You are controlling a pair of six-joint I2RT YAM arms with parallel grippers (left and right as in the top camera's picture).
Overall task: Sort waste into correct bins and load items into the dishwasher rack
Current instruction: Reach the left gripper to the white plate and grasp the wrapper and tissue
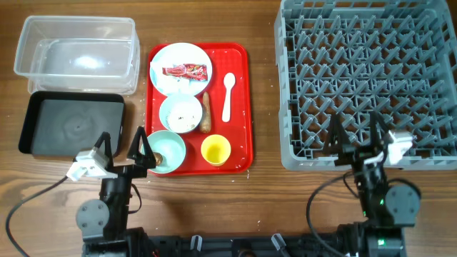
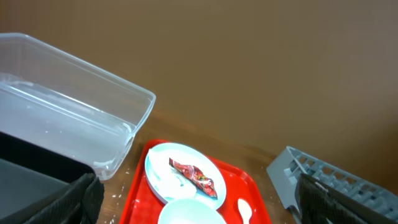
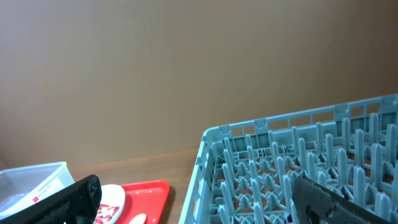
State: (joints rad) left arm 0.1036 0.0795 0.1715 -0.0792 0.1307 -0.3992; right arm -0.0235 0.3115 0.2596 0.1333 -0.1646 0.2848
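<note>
Left gripper (image 1: 123,137), right gripper (image 1: 353,118) both spread empty, wrapper (image 1: 186,71) on plate (image 1: 170,54), brown lump (image 1: 156,156) in teal bowl (image 1: 173,145)

A clear plastic tub (image 2: 68,118) sits at left, a black tray (image 2: 25,165) just beside it. On a red serving tray (image 2: 239,180), a pale plate (image 2: 163,168) holds a red wrapper (image 2: 194,175); a white bowl (image 2: 189,213) and spoon (image 2: 245,210) peek in below. A grey rack (image 2: 323,177) stands right. Dark fingers (image 2: 74,202) of the left gripper (image 2: 198,183) are spread wide.
</note>
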